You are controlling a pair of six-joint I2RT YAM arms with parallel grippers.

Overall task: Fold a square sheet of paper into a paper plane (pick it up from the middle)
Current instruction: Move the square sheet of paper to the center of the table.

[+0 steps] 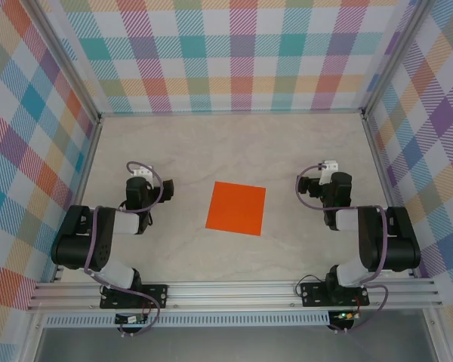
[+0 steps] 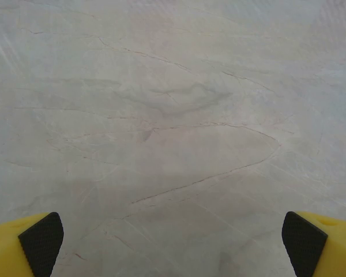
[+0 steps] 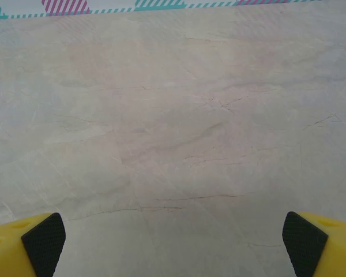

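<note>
Between the yellow fingers [image 2: 11, 257] of the left claw [image 2: 173, 249] runs a broad gap: it is spread wide and holds nothing, with bare marbled table [image 2: 173, 115] beneath it. The right claw [image 3: 174, 247] is the same, wide apart and empty, looking across the pale tabletop toward the foot of the checked wall [image 3: 63, 6].

From above, both arms sit folded close to their bases. The left claw is well to the left of the orange sheet of paper [image 1: 236, 209], and the right claw is well to its right. The sheet lies flat on the table between the two arms, turned slightly off square with the near rail [image 1: 234, 290]. No crease shows on it.

By my reading the task is at its very start: no fold is made and the sheet is untouched. The next move calls for a claw to reach inward over the sheet's middle, come down, pinch the thin paper and lift it without dragging. Flat paper on a smooth top gives little to grip, so it may slide or crumple.
</note>
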